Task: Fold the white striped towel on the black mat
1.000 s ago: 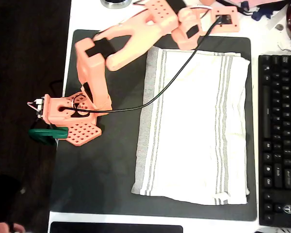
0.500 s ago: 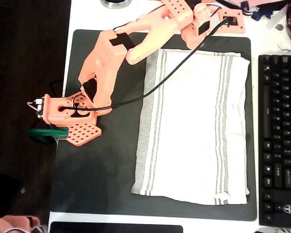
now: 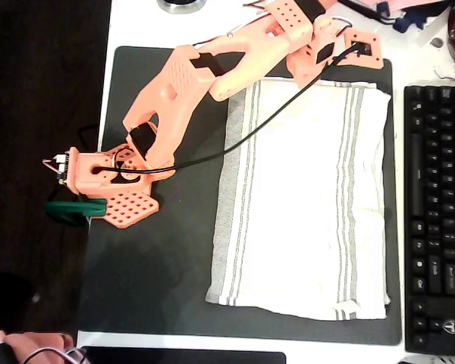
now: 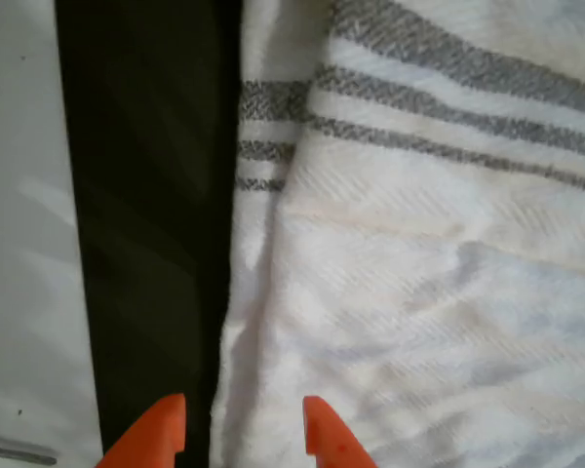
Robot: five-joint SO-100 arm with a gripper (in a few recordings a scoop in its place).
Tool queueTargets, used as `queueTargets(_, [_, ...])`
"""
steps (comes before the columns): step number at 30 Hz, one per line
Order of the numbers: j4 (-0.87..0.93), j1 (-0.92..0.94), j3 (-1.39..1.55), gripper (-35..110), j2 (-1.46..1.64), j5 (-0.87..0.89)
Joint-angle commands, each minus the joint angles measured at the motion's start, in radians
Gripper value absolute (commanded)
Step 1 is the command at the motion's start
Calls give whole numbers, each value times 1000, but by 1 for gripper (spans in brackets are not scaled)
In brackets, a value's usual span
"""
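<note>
No brand or readable writing shows anywhere; the legends on the black keyboard (image 3: 438, 220) at the right edge of the overhead view are too small to make out.

The white striped towel (image 3: 303, 201) lies spread flat on the right half of the black mat (image 3: 155, 265), which covers most of the white desk (image 3: 136, 23). Its grey stripe groups run top to bottom near its left and right sides in the overhead view, and one corner at the lower right is turned up a little.

The orange arm (image 3: 189, 83) reaches from its base at the left of the mat up and across to the upper right of the frame, where its far end sits over the towel's top edge. In the wrist view the end effector (image 4: 242, 429) is released: its two orange fingertips (image 4: 324, 434) stand apart at the bottom of the frame, holding nothing. The towel's edge and the strip of mat beside it lie just between and beyond them; whether the tips touch the cloth cannot be told.

The fingers are cut off by the lower frame edge. A black cable (image 3: 273, 114) crosses the towel's upper left. Part of a second orange robot arm is cropped at the lower left corner.
</note>
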Motion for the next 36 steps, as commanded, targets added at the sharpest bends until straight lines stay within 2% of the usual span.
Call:
queueTargets(1, [9, -12, -60, 16, -8, 6])
queueTargets(18, [23, -6, -127, 13, -126, 0])
queueTargets(29, [25, -14, -124, 0, -144, -11])
queueTargets(36, [48, -20, -161, 0, -126, -12])
